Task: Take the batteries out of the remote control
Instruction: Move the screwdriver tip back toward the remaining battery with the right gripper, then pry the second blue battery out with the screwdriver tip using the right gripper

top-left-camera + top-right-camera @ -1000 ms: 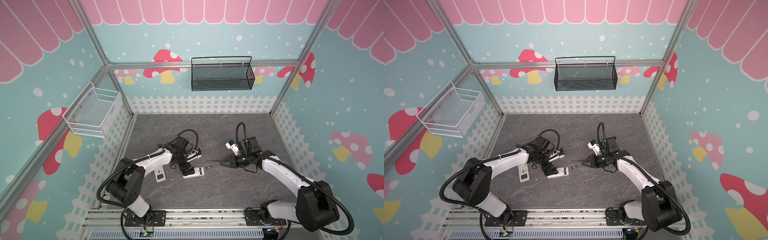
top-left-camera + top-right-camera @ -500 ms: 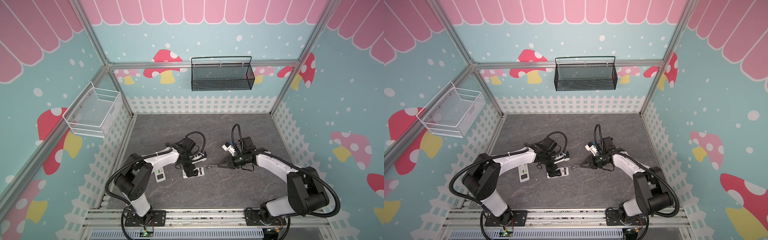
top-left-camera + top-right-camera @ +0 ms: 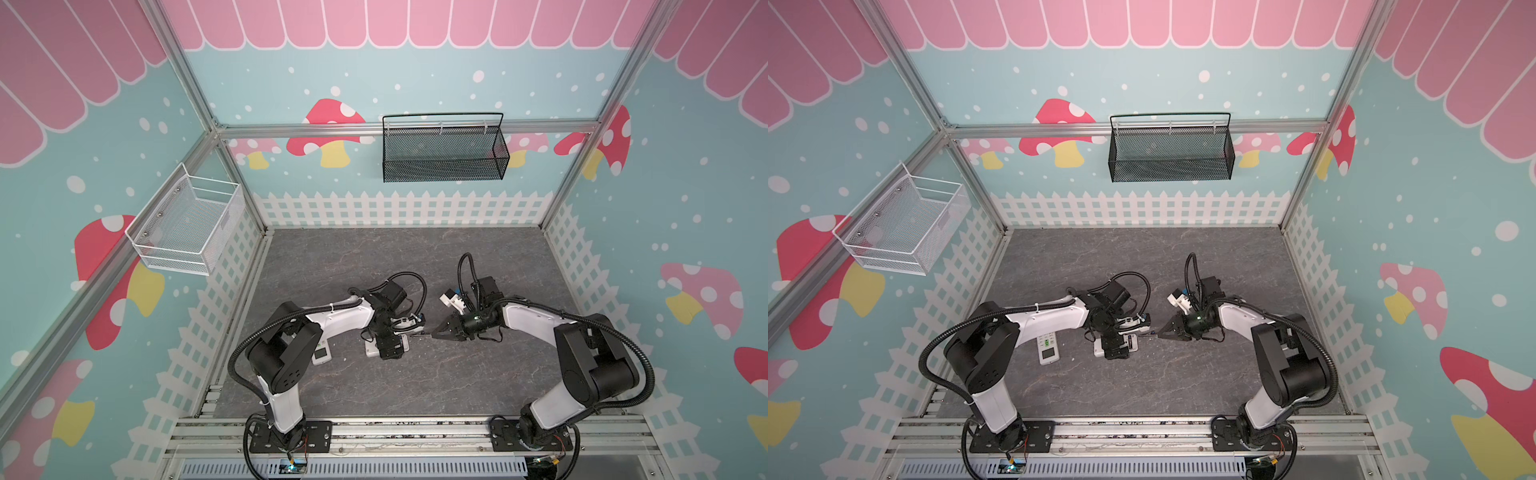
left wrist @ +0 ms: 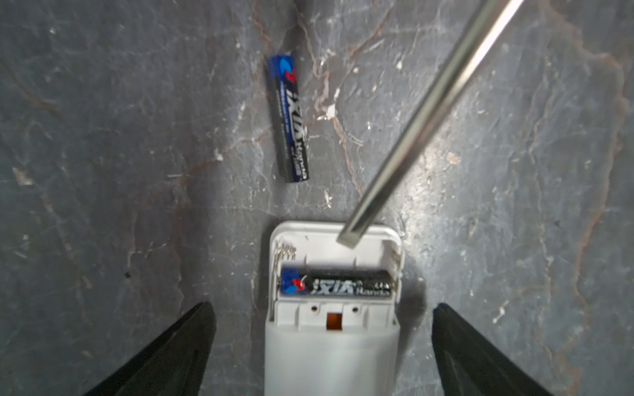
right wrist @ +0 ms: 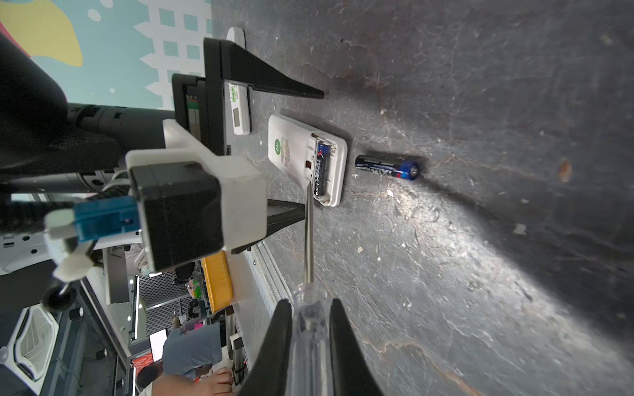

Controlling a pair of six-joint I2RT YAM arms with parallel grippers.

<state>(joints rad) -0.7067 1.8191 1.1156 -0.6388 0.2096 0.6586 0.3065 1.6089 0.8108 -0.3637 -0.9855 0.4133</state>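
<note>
Left gripper (image 4: 324, 305) hangs wide open, its black jaws either side of the white remote control (image 4: 329, 360) and clear of it. Right gripper (image 5: 310, 303) is clamped on the clear handle of a screwdriver (image 5: 309, 236), blade tip over the compartment's empty slot. A seated battery (image 4: 338, 284) (dark, blue-ended) lies inside. The loose battery (image 4: 289, 120) rests on the grey tabletop (image 4: 103, 171) just beyond the remote's end.
</note>
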